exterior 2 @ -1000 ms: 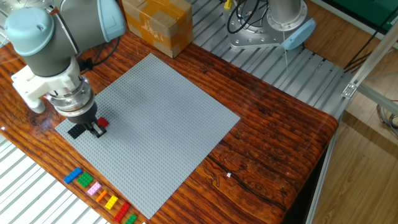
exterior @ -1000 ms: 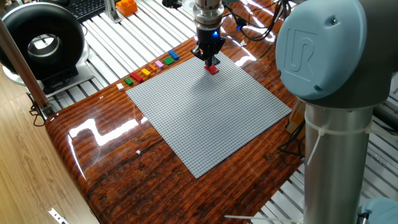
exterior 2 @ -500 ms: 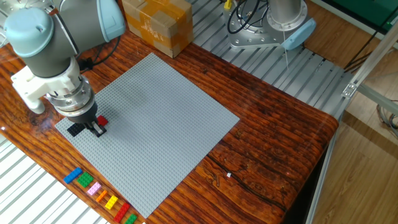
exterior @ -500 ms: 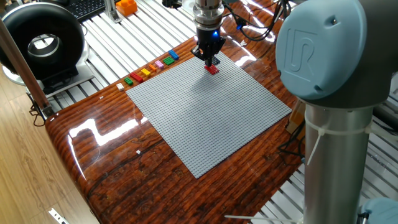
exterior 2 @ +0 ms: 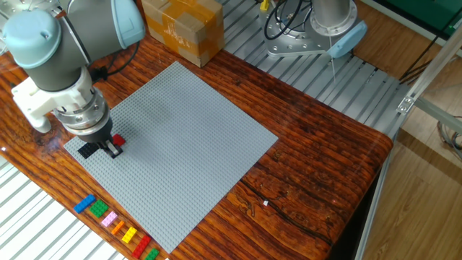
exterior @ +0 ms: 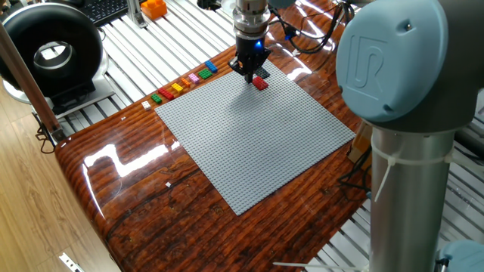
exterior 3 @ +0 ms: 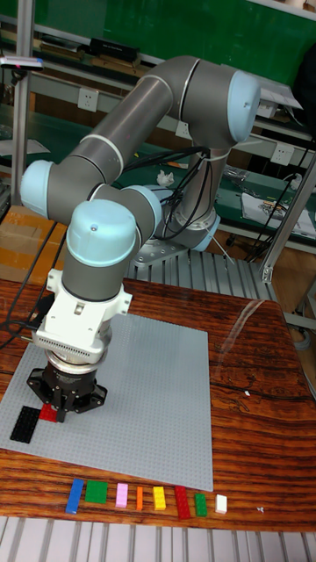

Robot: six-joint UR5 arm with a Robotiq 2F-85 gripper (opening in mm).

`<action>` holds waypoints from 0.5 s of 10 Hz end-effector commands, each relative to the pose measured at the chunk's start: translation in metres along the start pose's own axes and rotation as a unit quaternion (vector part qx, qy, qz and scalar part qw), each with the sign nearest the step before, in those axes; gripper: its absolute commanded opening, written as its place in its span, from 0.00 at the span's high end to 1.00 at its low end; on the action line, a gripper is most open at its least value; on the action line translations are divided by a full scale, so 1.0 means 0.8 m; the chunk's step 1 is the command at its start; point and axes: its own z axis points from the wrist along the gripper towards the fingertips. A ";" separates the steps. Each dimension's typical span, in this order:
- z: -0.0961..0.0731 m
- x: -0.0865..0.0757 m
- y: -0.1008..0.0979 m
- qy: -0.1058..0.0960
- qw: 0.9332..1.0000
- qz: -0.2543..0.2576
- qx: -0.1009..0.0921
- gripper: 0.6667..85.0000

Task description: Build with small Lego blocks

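Observation:
A red small Lego block (exterior: 261, 84) sits on the grey baseplate (exterior: 249, 143) near its far corner. My gripper (exterior: 249, 73) hovers just beside and above it, fingers closed and holding nothing. In the other fixed view the gripper (exterior 2: 103, 146) stands between the red block (exterior 2: 119, 140) and a black block (exterior 2: 87, 150). The tall fixed view shows both, red (exterior 3: 48, 413) and black (exterior 3: 26, 423), left of the gripper (exterior 3: 67, 407). A row of loose coloured blocks (exterior: 181, 83) (exterior 2: 119, 230) (exterior 3: 145, 498) lies on the table beside the plate.
A cardboard box (exterior 2: 180, 29) stands beyond the plate's far corner. A black round device (exterior: 53, 53) and an orange object (exterior: 153, 7) sit on the slatted bench. A large robot joint (exterior: 401, 68) blocks the right foreground. A small white piece (exterior 3: 221, 503) ends the row.
My gripper has shifted slightly left, off the red block. The red block stays in place on the baseplate.

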 end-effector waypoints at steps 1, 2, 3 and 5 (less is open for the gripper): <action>0.001 0.015 -0.013 0.014 1.000 -0.002 0.002 1.00; -0.001 0.012 -0.013 0.010 1.000 -0.002 0.000 1.00; -0.001 0.011 -0.013 0.009 1.000 -0.002 0.000 1.00; -0.002 0.010 -0.013 0.007 1.000 -0.003 0.000 1.00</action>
